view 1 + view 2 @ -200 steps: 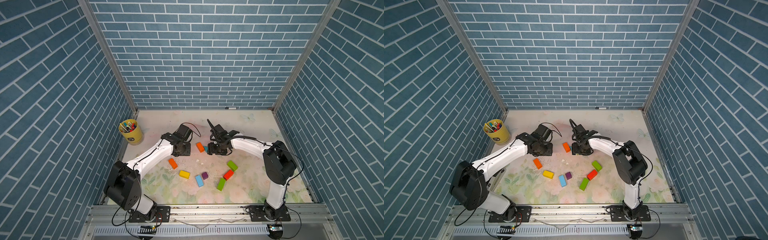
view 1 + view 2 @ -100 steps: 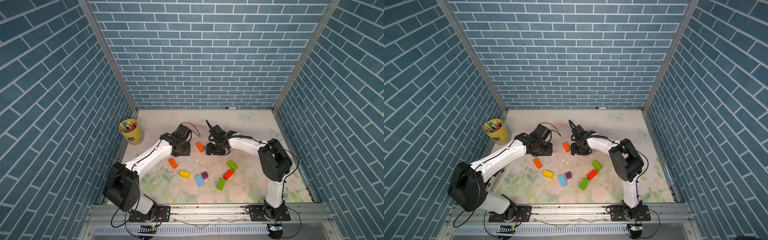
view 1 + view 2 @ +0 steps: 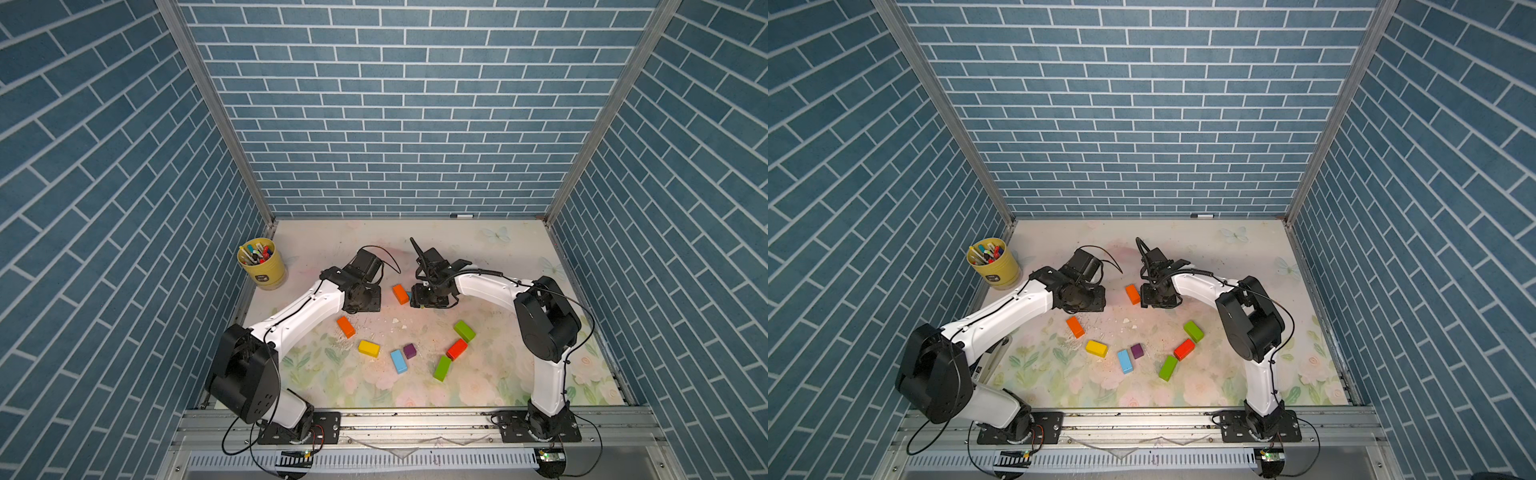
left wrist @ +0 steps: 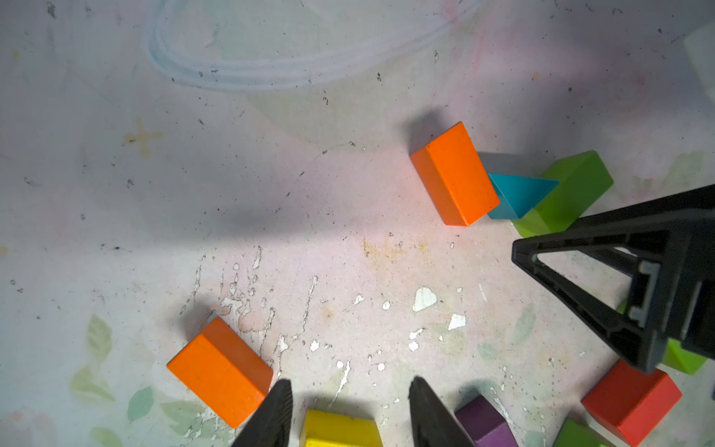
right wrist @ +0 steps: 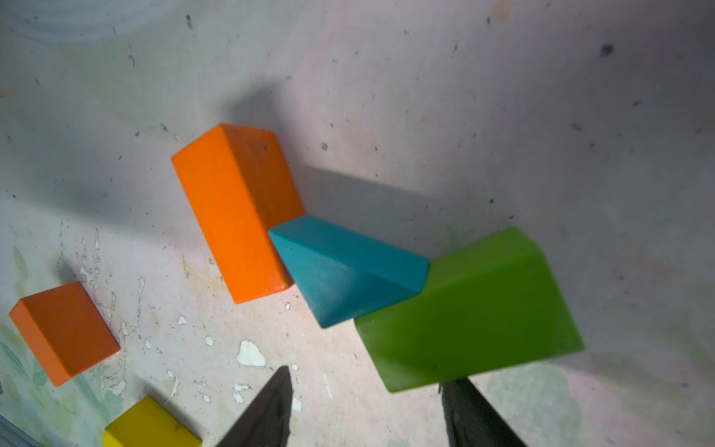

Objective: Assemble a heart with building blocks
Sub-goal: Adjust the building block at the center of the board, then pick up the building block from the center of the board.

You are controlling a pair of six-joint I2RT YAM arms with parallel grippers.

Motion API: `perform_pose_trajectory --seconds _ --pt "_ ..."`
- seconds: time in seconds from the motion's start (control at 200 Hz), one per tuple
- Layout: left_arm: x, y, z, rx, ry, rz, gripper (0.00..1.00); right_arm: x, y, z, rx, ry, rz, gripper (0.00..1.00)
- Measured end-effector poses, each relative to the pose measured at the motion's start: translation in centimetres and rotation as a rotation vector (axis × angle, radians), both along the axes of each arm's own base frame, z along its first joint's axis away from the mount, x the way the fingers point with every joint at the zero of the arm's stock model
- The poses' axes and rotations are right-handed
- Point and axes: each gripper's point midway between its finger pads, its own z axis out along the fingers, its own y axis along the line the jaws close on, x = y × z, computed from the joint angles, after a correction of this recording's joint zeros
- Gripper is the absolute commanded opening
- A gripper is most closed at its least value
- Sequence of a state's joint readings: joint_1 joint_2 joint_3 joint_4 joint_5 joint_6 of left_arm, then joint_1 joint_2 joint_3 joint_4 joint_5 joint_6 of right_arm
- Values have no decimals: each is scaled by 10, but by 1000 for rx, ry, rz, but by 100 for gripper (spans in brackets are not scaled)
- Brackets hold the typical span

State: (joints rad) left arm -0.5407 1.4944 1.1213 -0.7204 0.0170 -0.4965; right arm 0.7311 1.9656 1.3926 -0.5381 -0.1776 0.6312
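Observation:
At the back, an orange brick (image 5: pixel 236 209), the teal triangle (image 5: pixel 344 271) and a green brick (image 5: pixel 468 309) touch in a row. My right gripper (image 5: pixel 367 391) hangs open just short of the green brick, one fingertip (image 5: pixel 464 402) at its corner. In both top views it covers that brick (image 3: pixel 430 297). My left gripper (image 4: pixel 350 387) is open and holds nothing; the yellow brick (image 4: pixel 340 429) shows on the mat between its fingers. Loose blocks in a top view: orange (image 3: pixel 345 326), yellow (image 3: pixel 368 348), light-blue (image 3: pixel 398 361), purple cube (image 3: pixel 409 351), red (image 3: pixel 456 349), green (image 3: pixel 464 331) and green (image 3: pixel 442 368).
A yellow cup of marker pens (image 3: pixel 262 264) stands at the back left by the wall. Blue brick-patterned walls close in three sides. The floral mat (image 3: pixel 498 257) has chipped white flecks mid-table. The two wrists sit close together at the back centre.
The right arm has edged a little to the left and its jaws have narrowed slightly. The left arm and the blocks have stayed put.

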Motion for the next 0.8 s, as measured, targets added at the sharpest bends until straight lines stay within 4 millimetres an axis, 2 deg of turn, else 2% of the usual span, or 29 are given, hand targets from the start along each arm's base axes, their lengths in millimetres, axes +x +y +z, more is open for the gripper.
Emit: perform_pose_trajectory --seconds 0.155,0.255,0.355,0.495,0.55,0.665,0.8 --pt "0 -1 -2 0 9 -6 52 0 -2 -1 -10 -2 -3 62" --pt "0 -2 -2 -5 9 -8 53 0 -9 0 -36 -14 -13 67" --pt "0 -3 -2 -8 7 -12 53 -10 -32 10 -90 -39 -32 74" --pt "1 -5 -2 -18 5 -15 53 -31 -72 26 -146 -72 -62 78" --pt "0 -5 -3 -21 6 -17 53 -40 -87 22 -170 -60 -72 79" --pt "-1 -6 -4 -25 10 -19 53 -60 -117 -1 -245 9 -86 78" --pt "-1 -6 -4 -26 11 -19 53 -79 -138 -19 -321 61 -77 73"
